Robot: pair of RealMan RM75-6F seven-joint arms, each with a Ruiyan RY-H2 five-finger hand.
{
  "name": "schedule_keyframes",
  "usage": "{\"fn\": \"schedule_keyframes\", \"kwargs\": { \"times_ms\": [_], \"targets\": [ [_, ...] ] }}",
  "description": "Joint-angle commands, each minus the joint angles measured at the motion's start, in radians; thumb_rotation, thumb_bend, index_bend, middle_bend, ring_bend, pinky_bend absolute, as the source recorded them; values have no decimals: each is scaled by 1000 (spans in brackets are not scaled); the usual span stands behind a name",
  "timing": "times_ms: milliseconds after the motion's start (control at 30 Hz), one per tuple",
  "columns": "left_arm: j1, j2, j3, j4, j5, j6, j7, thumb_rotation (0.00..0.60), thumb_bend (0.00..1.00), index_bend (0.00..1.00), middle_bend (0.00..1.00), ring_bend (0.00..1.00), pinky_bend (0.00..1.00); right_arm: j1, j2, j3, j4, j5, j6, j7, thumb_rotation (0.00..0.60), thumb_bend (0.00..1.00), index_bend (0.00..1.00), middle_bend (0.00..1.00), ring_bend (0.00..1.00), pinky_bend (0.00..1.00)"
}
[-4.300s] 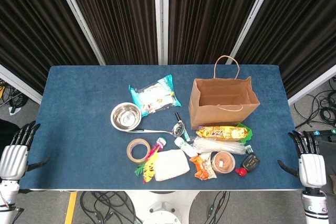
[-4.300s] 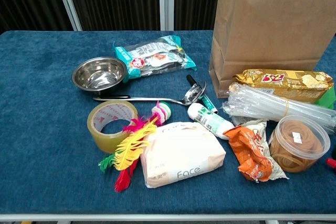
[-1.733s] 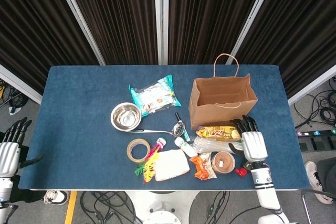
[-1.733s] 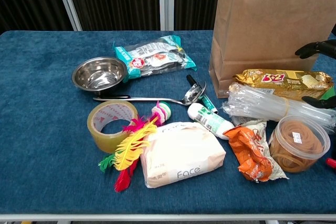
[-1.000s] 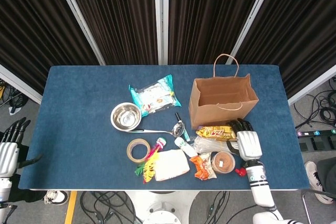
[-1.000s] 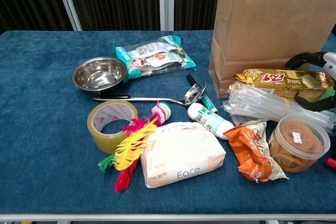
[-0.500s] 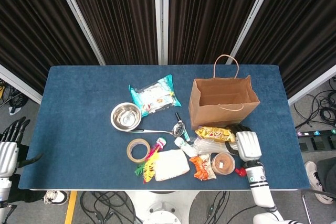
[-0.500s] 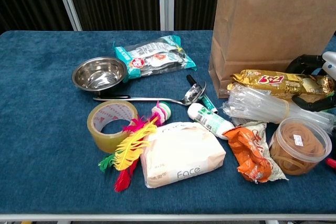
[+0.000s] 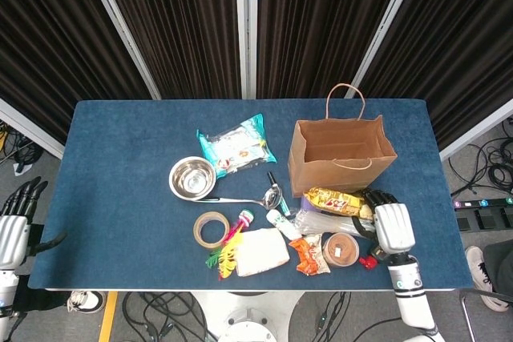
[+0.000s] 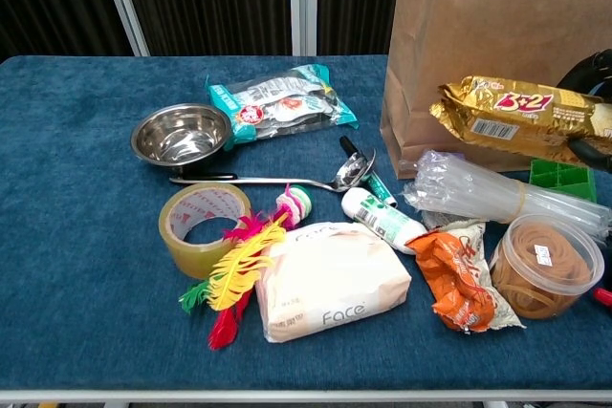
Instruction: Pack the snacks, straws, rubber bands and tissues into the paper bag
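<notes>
My right hand [image 9: 391,226] grips the right end of a gold snack packet [image 10: 521,107] and holds it off the table, in front of the upright open paper bag [image 10: 497,26]. In the chest view only dark fingers [image 10: 595,69] show at the right edge. Below the packet lie a bundle of clear straws [image 10: 497,193], a tub of rubber bands [image 10: 545,260], an orange snack pouch [image 10: 459,274] and a tissue pack [image 10: 330,279]. My left hand [image 9: 12,234] hangs beyond the table's left edge, fingers apart, holding nothing.
A teal packet [image 10: 277,102], steel bowl [image 10: 182,133], ladle [image 10: 287,179], tape roll [image 10: 203,226], feather toy [image 10: 244,265] and white bottle [image 10: 382,220] lie left of the bag. A green piece [image 10: 562,179] sits behind the straws. A red and black item [image 9: 377,252] lies near my right wrist.
My right hand came in from the table's right edge, closed on the gold snack packet and lifted it from behind the straws, uncovering the green piece. The left hand has barely moved.
</notes>
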Motion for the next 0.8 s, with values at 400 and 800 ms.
{"fn": "schedule_keyframes", "kwargs": {
  "times_ms": [400,800],
  "targets": [
    [2,21,-2,-48,3,14,38,600,20,85,137,12,144,10,202,-8,-380,-326,182,-55,600,305,530,443,370,457],
    [-7,25,-8,-41,0,2,16,600,20,85,138,12,144,85,315,226,-540,-208,207,24,600,305,530,443,371,459]
  ]
}}
